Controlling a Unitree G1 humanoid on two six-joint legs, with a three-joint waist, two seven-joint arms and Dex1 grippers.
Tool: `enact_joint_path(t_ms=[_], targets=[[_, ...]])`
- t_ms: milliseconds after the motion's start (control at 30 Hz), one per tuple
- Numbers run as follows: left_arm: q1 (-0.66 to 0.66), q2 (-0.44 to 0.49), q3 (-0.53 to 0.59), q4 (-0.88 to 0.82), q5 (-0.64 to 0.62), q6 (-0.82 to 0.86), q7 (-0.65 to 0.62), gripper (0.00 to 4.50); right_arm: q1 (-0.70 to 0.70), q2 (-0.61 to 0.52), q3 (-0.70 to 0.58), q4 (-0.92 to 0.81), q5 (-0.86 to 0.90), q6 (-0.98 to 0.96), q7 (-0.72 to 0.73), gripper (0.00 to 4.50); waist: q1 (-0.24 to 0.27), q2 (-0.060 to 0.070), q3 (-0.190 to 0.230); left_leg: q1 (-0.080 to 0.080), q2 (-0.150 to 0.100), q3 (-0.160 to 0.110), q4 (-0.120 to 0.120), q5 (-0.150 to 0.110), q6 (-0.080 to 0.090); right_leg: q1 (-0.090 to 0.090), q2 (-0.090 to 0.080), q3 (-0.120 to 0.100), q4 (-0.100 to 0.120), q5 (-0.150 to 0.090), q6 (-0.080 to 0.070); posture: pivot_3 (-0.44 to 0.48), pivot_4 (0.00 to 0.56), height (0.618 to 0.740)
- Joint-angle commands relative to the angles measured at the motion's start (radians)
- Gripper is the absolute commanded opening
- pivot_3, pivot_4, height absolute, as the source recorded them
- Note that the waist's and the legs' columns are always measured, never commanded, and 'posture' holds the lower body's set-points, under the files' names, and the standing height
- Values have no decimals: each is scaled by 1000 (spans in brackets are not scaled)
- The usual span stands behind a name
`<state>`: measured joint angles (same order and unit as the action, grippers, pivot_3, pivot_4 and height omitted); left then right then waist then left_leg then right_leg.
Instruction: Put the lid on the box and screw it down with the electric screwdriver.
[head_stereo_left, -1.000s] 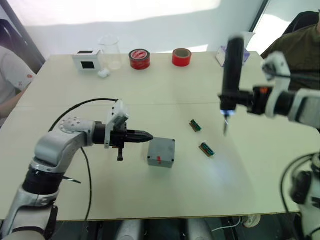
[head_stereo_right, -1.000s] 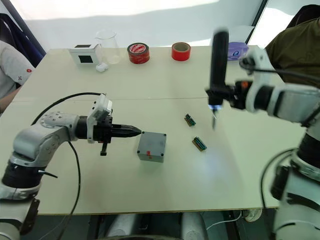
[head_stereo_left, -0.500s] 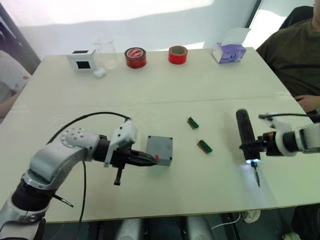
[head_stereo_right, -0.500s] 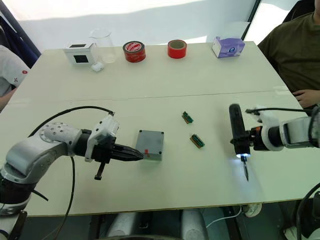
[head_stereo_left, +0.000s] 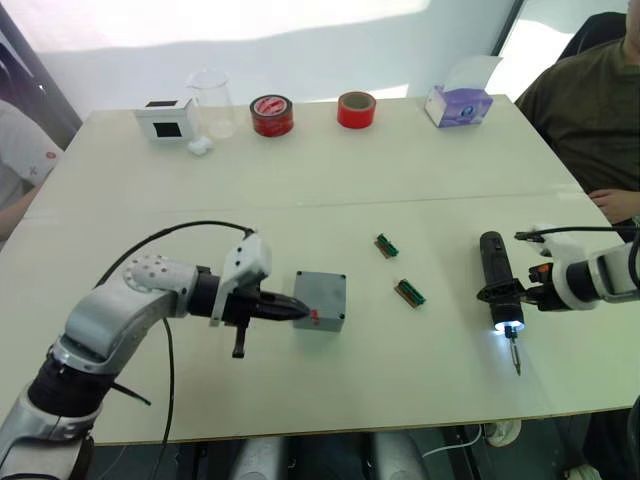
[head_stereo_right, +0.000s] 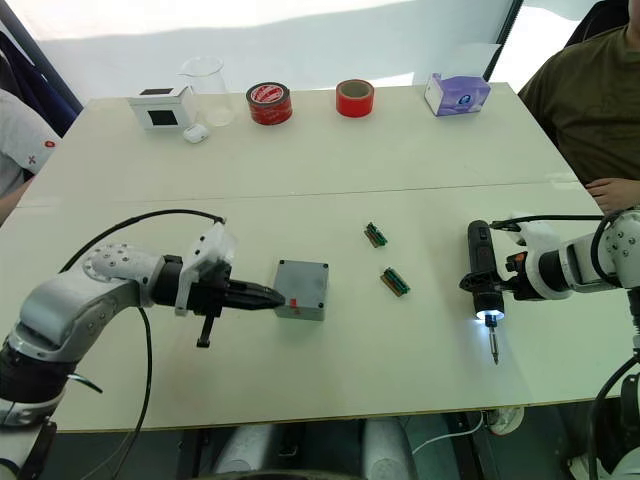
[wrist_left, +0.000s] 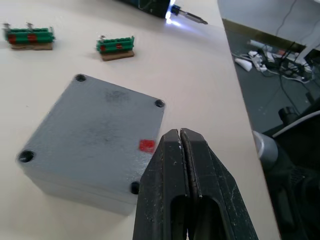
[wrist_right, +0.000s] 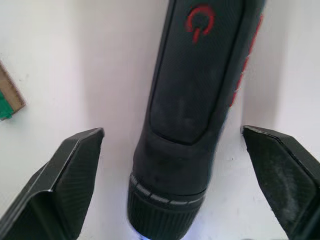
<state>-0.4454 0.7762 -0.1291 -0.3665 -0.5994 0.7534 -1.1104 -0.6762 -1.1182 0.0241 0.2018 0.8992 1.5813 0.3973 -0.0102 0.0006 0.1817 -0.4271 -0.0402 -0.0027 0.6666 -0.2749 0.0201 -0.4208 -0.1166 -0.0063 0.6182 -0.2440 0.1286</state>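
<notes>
Lying near the table's (head_stereo_left: 330, 200) right edge, the screwdriver (head_stereo_right: 481, 279) sits between the right gripper's (wrist_right: 175, 175) spread fingers. The left gripper (wrist_left: 180, 150), pinched closed and empty, hovers close to the lidded box (head_stereo_left: 321, 301) mid-table. Rigid, probably slippery; best grasped across its barrel.

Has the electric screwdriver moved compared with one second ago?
Yes. The electric screwdriver came down from upright above the table to lying on it, right of the green connectors.
</notes>
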Motion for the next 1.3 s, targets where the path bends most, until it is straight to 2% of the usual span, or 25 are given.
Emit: enact_joint_path(t_ms=[33,133,200,267,300,367,433,533,633,733,833,1000,1200,1300], targets=[[-33,-13,52,30,-7,-20,21,0,-67,6,-60,-24,-47,-19,33,4468,-1,0,0,0,0,0,0,0,0,0,0,0,0,0,0,0,150,740],[-59,-16,86,90,0,-31,35,0,-126,-23,-46,-98,-82,-95,94,4468,-1,0,0,0,0,0,0,0,0,0,0,0,0,0,0,0,150,740],[-70,-4,99,152,50,-71,58,0,-154,-86,12,-256,-135,-231,189,4468,-1,2,1,0,0,0,0,0,0,-1,0,0,0,0,0,0,150,740],[-75,-12,79,205,126,-135,104,0,-180,-15,-62,-352,-42,-220,228,4468,-6,2,1,0,0,1,-1,0,0,-3,1,1,2,0,0,0,150,740],[-71,-22,49,221,178,-166,137,0,-155,39,-109,-428,60,-185,253,4468,-6,1,1,0,1,1,-1,0,-1,-3,2,1,1,0,0,0,150,740],[-40,-26,1,208,215,-179,134,0,-42,126,-122,-617,149,-209,272,4468,-1,-5,-2,0,3,-1,-1,0,-1,-2,3,0,1,0,0,0,150,740],[-17,-25,-30,191,236,-178,125,0,72,155,-73,-766,122,-284,290,4468,4,-7,-3,0,3,-3,-1,0,-1,0,4,0,0,0,0,0,150,740],[10,-32,-63,169,258,-177,125,0,201,164,34,-883,27,-390,307,4468,23,-7,-2,-1,-2,-2,1,0,0,-1,-1,1,1,0,0,0,150,740],[20,-59,-76,149,257,-161,138,0,283,165,133,-902,-87,-495,323,4468,25,-7,-2,-3,-4,-2,5,-1,1,1,-2,1,0,3,4,0,150,740],[23,-73,-100,142,273,-157,136,0,306,187,206,-857,-193,-566,310,4468,22,-7,-2,1,-3,-3,12,-2,3,7,-1,0,1,3,4,0,150,740],[19,-89,-120,148,281,-168,124,0,287,264,211,-829,-194,-561,283,4468,21,-7,-2,2,-1,-3,13,-2,3,8,-1,0,1,3,4,0,150,740],[-13,-116,-137,197,301,-191,109,0,275,310,246,-836,-224,-546,279,4468,24,-6,-2,2,-1,-3,13,-2,3,7,0,0,3,3,4,0,150,740],[-146,-248,-160,434,353,-322,83,0,312,376,174,-891,-105,-471,271,4468,27,-7,-2,2,-2,-6,16,-2,3,10,0,-2,3,3,4,0,150,740],[-160,-254,-148,472,379,-356,87,0,330,347,138,-915,-99,-457,266,4468,21,-7,-2,1,-2,-5,16,-3,4,9,-1,-1,3,3,4,0,150,740]])
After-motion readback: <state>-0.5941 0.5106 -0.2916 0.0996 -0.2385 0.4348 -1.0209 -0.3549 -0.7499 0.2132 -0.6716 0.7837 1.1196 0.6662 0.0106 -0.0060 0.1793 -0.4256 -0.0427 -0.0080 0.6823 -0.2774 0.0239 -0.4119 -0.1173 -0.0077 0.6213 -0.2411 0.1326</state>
